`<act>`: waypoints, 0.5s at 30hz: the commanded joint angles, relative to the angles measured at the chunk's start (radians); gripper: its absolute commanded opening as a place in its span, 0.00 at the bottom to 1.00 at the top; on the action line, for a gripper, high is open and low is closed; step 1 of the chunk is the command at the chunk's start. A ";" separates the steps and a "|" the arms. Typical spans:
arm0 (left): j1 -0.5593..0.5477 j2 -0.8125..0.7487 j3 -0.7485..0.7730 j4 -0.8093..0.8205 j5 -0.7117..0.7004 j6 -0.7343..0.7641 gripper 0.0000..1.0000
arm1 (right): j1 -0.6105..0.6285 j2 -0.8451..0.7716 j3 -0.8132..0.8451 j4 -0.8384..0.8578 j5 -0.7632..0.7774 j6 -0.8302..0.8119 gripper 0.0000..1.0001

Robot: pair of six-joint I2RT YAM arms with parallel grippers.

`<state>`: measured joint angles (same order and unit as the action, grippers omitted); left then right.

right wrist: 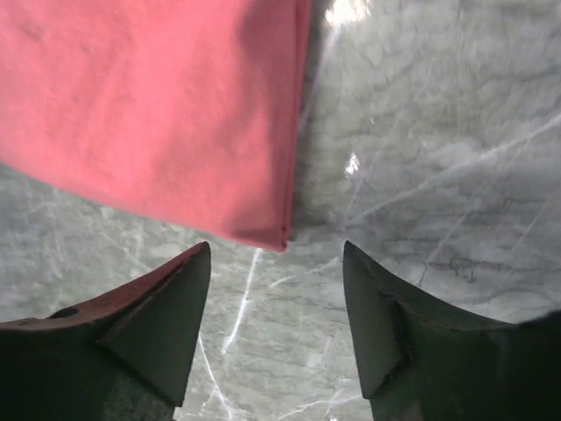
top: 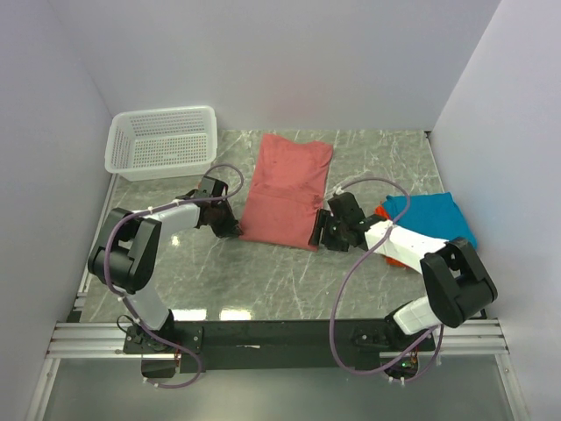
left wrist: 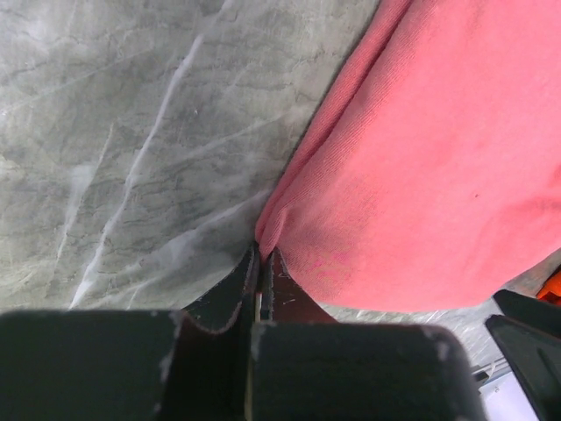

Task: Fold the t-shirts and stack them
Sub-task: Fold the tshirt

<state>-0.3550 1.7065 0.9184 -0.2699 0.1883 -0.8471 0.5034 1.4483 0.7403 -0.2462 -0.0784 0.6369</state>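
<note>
The salmon-red t-shirt (top: 285,189) lies flat on the grey marbled desk (top: 377,158), folded into a long strip that runs from the far side toward the arms. Everything else sits around it.

The left claw (top: 232,230) is low at the shirt's near left corner. In the left wrist view its two fingers (left wrist: 210,303) are pressed together, and the rounded corner of the shirt (left wrist: 421,158) comes right down to their tips. I cannot tell whether any cloth is caught between them.

The right claw (top: 317,232) is at the shirt's near right corner. In the right wrist view its fingers (right wrist: 166,324) stand well apart, and the sharp folded corner of the shirt (right wrist: 158,105) points into the gap just past the tips, with bare desk showing on either side of it.

To the right of the salmon-red shirt, well apart from it, a folded teal-blue t-shirt (top: 434,215) rests on an orange t-shirt (top: 384,210) whose edge peeks out on the side facing the salmon one. A white mesh basket (top: 162,140) stands beyond the shirt's far left corner, near the left wall.
</note>
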 commanded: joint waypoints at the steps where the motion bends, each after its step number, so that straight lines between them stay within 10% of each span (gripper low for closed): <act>1: -0.001 0.013 -0.016 0.000 -0.047 0.025 0.01 | -0.005 -0.016 -0.042 0.053 -0.029 0.035 0.68; 15: -0.001 -0.044 -0.053 -0.011 -0.069 0.006 0.01 | -0.005 0.074 -0.067 0.140 -0.150 0.043 0.20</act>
<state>-0.3550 1.6955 0.9016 -0.2481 0.1837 -0.8520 0.5030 1.5452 0.7109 -0.1143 -0.1837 0.6693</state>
